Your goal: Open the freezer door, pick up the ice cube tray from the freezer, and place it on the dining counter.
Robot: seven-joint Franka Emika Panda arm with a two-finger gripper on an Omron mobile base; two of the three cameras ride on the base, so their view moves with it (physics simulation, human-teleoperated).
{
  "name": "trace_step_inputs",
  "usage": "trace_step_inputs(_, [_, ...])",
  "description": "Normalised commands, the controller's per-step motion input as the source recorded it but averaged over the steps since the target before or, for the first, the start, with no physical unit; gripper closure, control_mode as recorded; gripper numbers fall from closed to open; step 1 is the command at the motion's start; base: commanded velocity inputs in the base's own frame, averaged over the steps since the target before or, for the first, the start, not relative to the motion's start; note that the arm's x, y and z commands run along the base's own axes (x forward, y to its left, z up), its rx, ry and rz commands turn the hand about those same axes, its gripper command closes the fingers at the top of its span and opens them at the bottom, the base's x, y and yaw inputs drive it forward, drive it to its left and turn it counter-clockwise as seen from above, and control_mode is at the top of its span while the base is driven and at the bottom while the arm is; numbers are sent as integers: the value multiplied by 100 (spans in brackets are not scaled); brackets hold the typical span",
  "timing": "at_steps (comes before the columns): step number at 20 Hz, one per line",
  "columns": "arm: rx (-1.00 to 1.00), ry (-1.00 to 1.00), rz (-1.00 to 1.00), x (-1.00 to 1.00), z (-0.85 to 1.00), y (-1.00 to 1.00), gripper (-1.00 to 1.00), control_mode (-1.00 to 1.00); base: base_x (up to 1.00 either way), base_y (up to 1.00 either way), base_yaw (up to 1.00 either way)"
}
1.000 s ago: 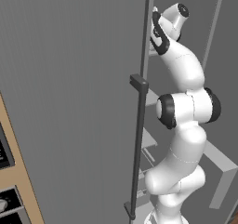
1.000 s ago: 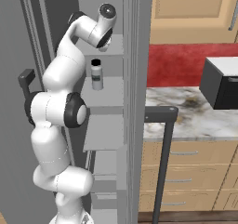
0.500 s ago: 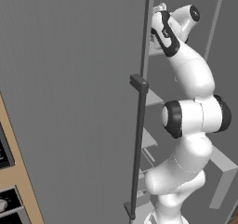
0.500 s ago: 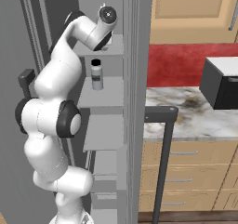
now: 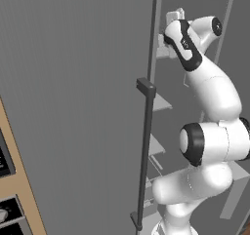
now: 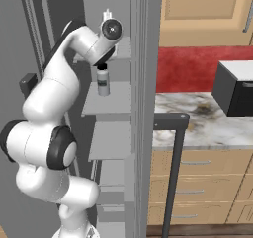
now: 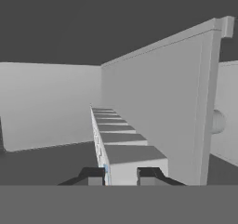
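The white arm [image 6: 49, 94] reaches up into the open freezer [image 6: 112, 139], with its hand near the top of the cabinet. In the hand view the end effector [image 7: 121, 175] is clenched on the ice cube tray [image 7: 122, 146]. The two dark fingertips [image 7: 94, 175] press either side of the tray's near end, with a thin pale blue edge showing between them. From there the tray runs straight away from the camera as a row of pale compartments, lying close along the freezer's grey inner wall [image 7: 158, 102].

From the left base camera, a small pale piece that appears to be the tray shows just left of the hand at the upper part of the freezer, though it is too small to make out clearly. The freezer door [image 5: 73, 107] stands swung open to the left of the cabinet. Its long dark bar handle [image 5: 145, 146] runs upright along the edge nearest the arm.

Inside the freezer, a small pale bottle [image 6: 103, 81] stands upright on a shelf just below the hand. Right of the freezer, a veined marble worktop [image 6: 197, 126] carries a black appliance [image 6: 238, 91] at its far end.
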Motion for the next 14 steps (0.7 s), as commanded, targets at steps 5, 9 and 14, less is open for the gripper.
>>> trace_step_inputs(5, [0, -2, 0, -60, 14, -8, 100, -100, 0, 0, 0])
trace_step_inputs(9, [0, -1, 0, -57, 17, -12, 100, -100, 0, 0, 0])
trace_step_inputs(14, [0, 0, -1, -58, 19, -15, 100, -100, 0, 0, 0])
